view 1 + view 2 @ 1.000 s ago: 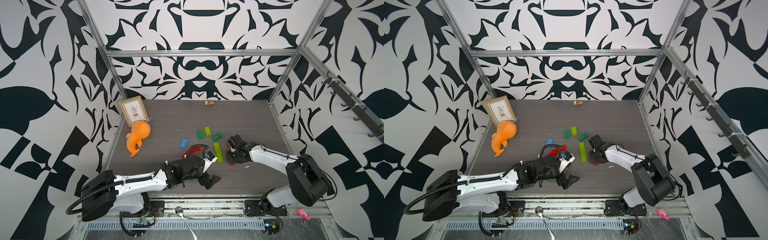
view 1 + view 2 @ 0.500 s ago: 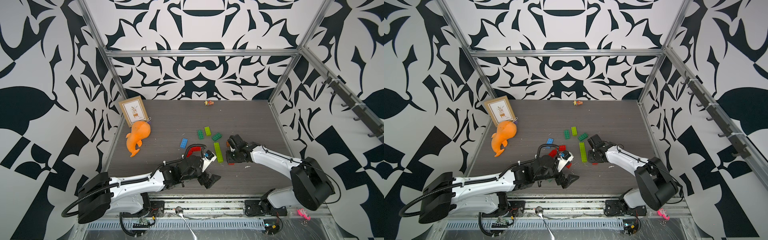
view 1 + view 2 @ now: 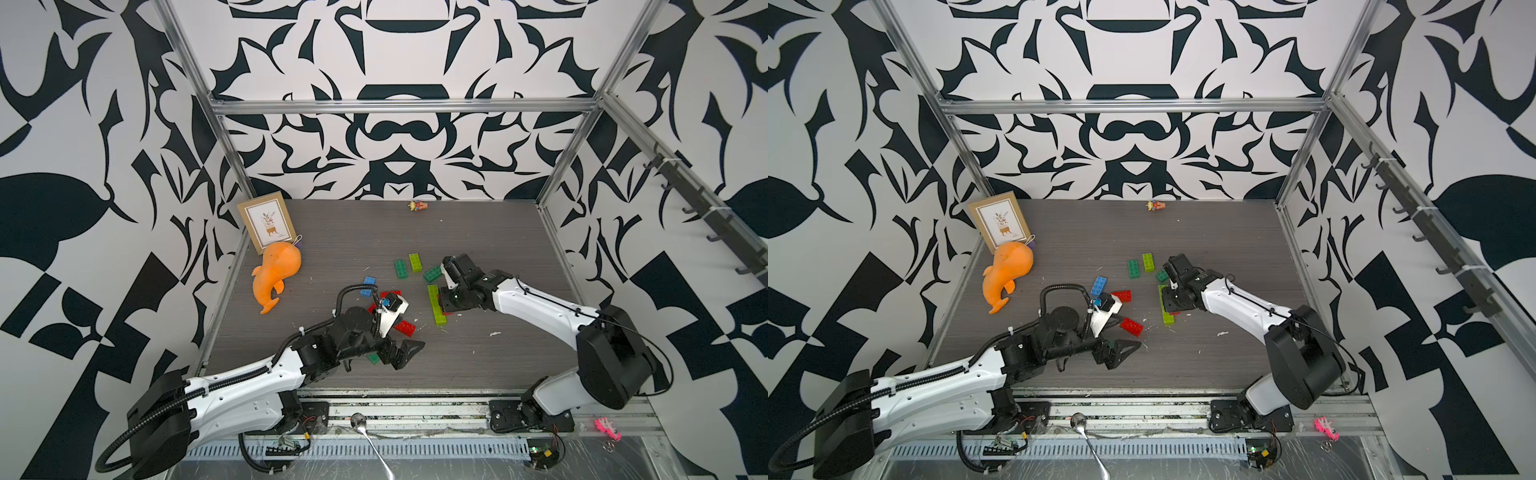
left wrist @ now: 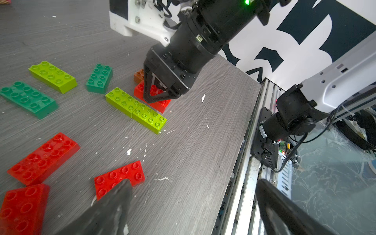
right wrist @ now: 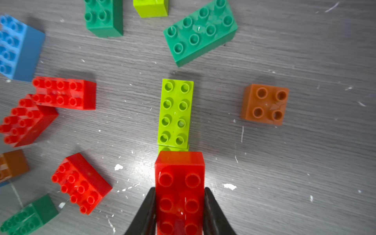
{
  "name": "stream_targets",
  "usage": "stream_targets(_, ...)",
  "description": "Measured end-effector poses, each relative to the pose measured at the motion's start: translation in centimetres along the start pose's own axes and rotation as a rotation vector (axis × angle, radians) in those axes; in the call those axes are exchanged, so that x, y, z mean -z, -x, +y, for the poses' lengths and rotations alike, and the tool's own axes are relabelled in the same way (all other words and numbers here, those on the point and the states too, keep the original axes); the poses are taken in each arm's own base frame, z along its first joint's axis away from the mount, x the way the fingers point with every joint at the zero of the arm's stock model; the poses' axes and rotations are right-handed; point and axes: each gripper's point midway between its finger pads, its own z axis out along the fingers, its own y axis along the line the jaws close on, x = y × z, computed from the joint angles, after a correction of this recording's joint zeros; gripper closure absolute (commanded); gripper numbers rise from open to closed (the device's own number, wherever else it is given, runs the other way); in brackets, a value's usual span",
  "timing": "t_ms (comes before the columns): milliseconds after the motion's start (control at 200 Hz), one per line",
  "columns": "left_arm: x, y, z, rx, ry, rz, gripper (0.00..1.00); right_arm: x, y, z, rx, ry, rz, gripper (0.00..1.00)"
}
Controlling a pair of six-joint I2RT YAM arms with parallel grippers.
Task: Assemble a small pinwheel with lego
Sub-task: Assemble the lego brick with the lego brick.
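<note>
The right hand (image 5: 179, 190), gripping a red brick (image 5: 179, 168), has edged up to the lime pair (image 4: 135, 109), likely the pinwheel's next blade, while the left hand (image 3: 403, 353) hangs open.

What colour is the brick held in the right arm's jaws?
Red. The brick shows best in the right wrist view, clamped between the jaws.

Left arm (image 3: 249, 374) raised, jaws wide; right arm (image 3: 540, 307) low, jaws clamped.
</note>
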Motion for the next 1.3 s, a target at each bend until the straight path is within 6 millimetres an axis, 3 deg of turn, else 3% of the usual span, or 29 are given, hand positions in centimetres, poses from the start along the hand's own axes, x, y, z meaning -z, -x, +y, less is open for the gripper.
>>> stream_targets(255,0.1,-0.1,-0.5,0.01,-0.031,0.006,0.01,-1.7,0.6,0.2,0.028,-0.015,0.036,1.0)
stream_targets(835,0.1,0.2,-0.8,0.009,-0.046,-0.006,0.01,-2.3,1.7,0.1,0.044,-0.048,0.027,1.0)
stream_targets(1300,0.1,0.2,-0.8,0.009,-0.047,-0.006,0.01,-2.9,1.5,-0.2,0.041,-0.065,0.04,1.0)
